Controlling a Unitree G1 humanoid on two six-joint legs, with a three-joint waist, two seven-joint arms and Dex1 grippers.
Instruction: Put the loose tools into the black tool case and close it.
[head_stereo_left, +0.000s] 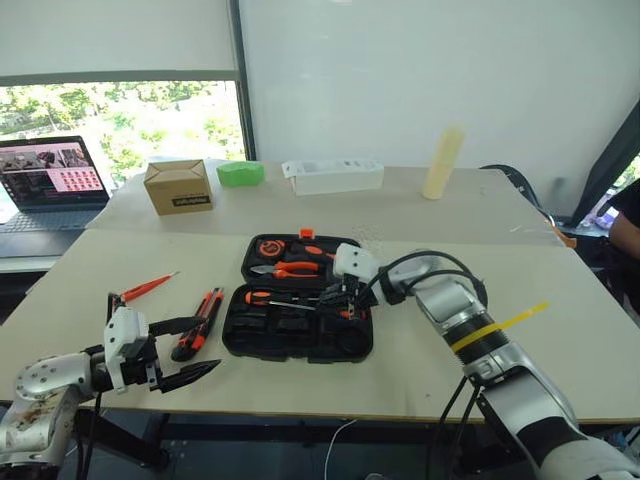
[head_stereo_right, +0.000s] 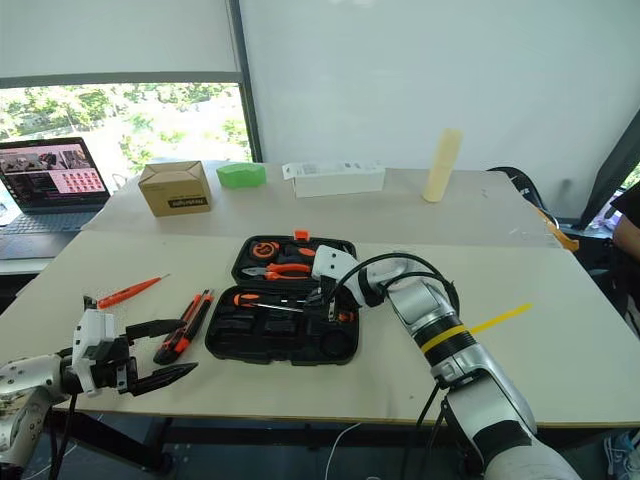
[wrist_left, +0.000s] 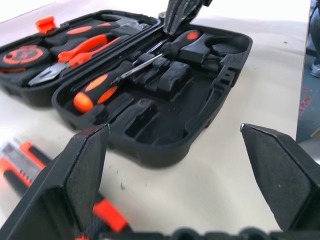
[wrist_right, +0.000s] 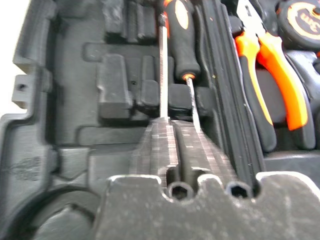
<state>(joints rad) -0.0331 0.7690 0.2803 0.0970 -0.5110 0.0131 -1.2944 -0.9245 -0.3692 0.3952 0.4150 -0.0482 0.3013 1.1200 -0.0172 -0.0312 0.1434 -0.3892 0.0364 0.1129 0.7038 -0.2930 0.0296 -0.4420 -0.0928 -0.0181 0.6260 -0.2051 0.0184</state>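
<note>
My left end effector (head_stereo_left: 185, 350) hangs at the near left edge of the bench (head_stereo_left: 560, 370) with its fingers spread wide and nothing between them. Just beyond it, touching or nearly so, lies one knife, its long axis running away from me and slightly to the right. A little farther left is one loose screwdriver (head_stereo_left: 145, 288), slanting away to the right, tip toward the window side. These two are the loose tools I can count on the bench; I see no tape roll.

The case (head_stereo_left: 298, 340) lies open in the middle of the bench, to the right of the knife, lid half at the far side. My right end effector (head_stereo_left: 345, 293) is over the near tray with its fingers pressed together; in the wrist view a thin metal shaft (wrist_right: 163, 70) runs straight out from the tips, but I cannot tell whether it is pinched or merely lies under them. Two screwdrivers (wrist_left: 95, 89) rest in the tray, long axes across it. The lid half holds pliers (head_stereo_left: 285, 269) and a tape measure (head_stereo_left: 268, 248).

My judgement: the knife comes next, and my left arm is plainly nearer. The knife lies just ahead of its fingers, so the wrist must line up across its length.

At the back stand a box (head_stereo_left: 178, 186) and a laptop (head_stereo_left: 50, 185).
</note>
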